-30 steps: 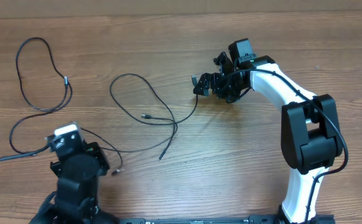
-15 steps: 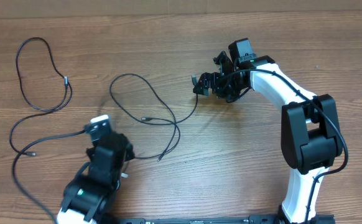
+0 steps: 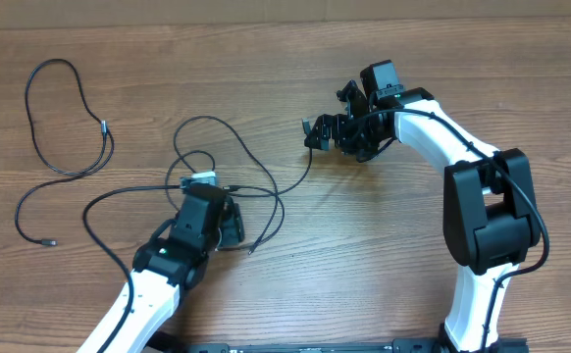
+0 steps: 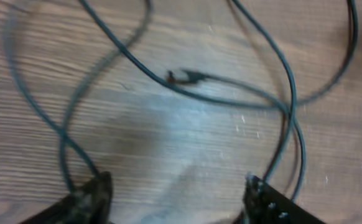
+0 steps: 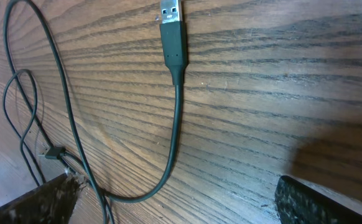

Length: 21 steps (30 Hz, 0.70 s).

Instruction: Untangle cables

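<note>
Sorting crossed cables. Left gripper jaws wide over crossing, holding nothing. Right gripper fully spread, empty, near USB plug. Next: pinch one strand, draw clear.

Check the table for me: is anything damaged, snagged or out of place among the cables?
Nothing looks damaged. The cables cross in the middle of the table, right under the left gripper, whose fingers stand apart with cords running between them. One USB plug lies loose ahead of the open right gripper.
</note>
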Each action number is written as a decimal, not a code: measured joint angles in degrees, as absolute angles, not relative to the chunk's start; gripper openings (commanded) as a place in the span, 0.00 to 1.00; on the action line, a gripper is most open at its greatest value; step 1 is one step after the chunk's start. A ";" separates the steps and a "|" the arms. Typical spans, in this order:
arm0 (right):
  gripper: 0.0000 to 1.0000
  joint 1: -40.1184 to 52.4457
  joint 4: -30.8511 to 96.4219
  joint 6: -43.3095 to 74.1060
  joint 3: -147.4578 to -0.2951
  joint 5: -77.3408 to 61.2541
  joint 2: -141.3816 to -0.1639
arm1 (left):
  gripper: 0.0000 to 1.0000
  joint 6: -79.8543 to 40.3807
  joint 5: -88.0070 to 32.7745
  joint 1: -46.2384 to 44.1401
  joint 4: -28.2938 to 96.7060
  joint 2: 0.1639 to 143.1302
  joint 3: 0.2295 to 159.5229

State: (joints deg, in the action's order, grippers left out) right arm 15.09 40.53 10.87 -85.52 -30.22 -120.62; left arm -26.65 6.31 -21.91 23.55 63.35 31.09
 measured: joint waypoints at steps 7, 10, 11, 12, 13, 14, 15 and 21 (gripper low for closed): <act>1.00 15.09 40.51 12.08 -85.52 -30.24 -120.62 | 0.57 -22.39 -3.25 -21.91 23.55 63.68 34.11; 1.00 15.09 40.51 12.69 -85.52 -30.22 -120.62 | 0.39 -23.55 -7.16 -21.91 19.27 63.66 36.36; 1.00 15.09 40.47 12.88 -85.52 -30.24 -120.62 | 0.37 -24.10 -7.97 -21.91 18.33 63.66 36.84; 1.00 15.09 40.49 13.08 -85.52 -30.24 -120.62 | 0.36 -25.21 -8.67 -21.91 17.50 63.68 37.08; 1.00 15.09 40.47 13.19 -85.52 -30.24 -120.62 | 0.37 -26.46 -9.17 -21.91 16.80 63.81 37.15; 1.00 15.09 40.49 13.30 -85.52 -30.24 -120.62 | 0.38 -27.38 -9.56 -21.91 16.36 64.14 37.15; 1.00 15.09 40.47 13.32 -85.52 -30.22 -120.62 | 0.41 -28.25 -9.91 -21.91 16.10 64.77 37.15; 1.00 15.09 40.47 13.50 -85.52 -30.24 -120.62 | 0.52 -30.57 -10.96 -21.91 15.86 71.68 37.15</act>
State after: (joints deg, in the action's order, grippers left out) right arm 15.09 40.47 13.50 -85.52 -30.24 -120.62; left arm -30.57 -10.96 -21.91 15.86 71.68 37.15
